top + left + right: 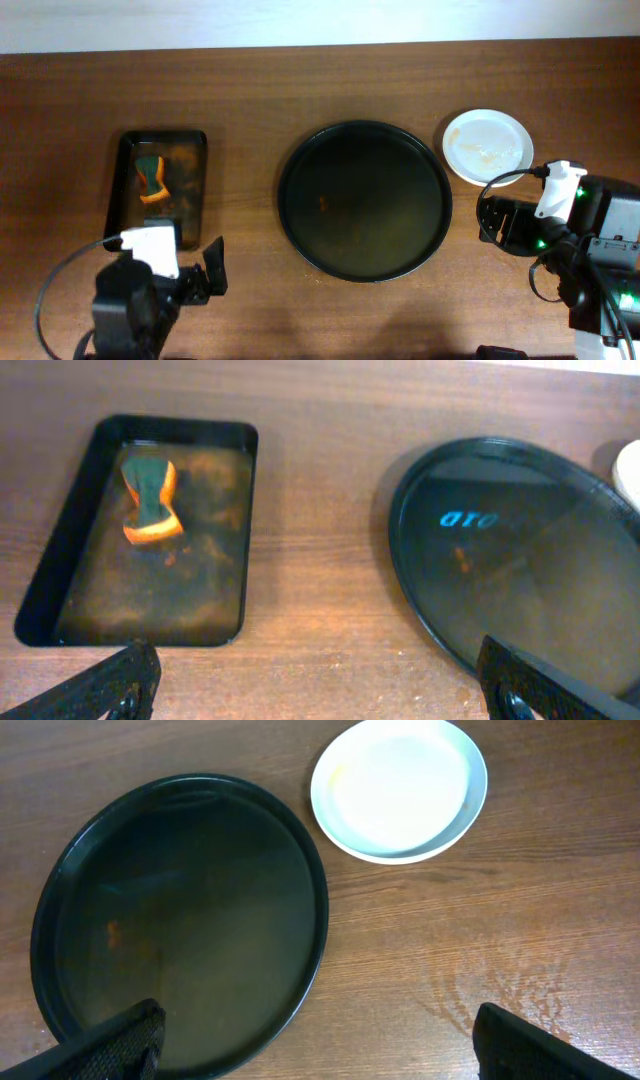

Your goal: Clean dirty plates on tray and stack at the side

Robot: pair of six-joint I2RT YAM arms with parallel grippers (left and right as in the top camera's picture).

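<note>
On the counter [250,90], beside the far right edge of the tray [300,150], lies a white plate [488,147]. It is close to the tray's rim but not touching it. The plate is round, so it has no long axis and points no particular way. It lies flat with its hollow face up. The overhead view shows faint orange streaks across its middle, while the right wrist view shows it almost plain white. Whether more plates lie under it cannot be told.

The tray is round, black and low-rimmed. It lies flat in the middle of the counter and carries no plates, only a small orange speck [322,203] left of its centre.

At the left is a dark rectangular tray [197,190], with its long axis running from the near edge toward the far edge. It has brownish residue in its bottom. An orange and green sponge [152,175] lies in its far half.

The left gripper [318,650] hangs near that rectangular tray, jaws spread wide and grasping nothing. The right gripper [318,1012] is near the tray's right side, likewise released and empty.
</note>
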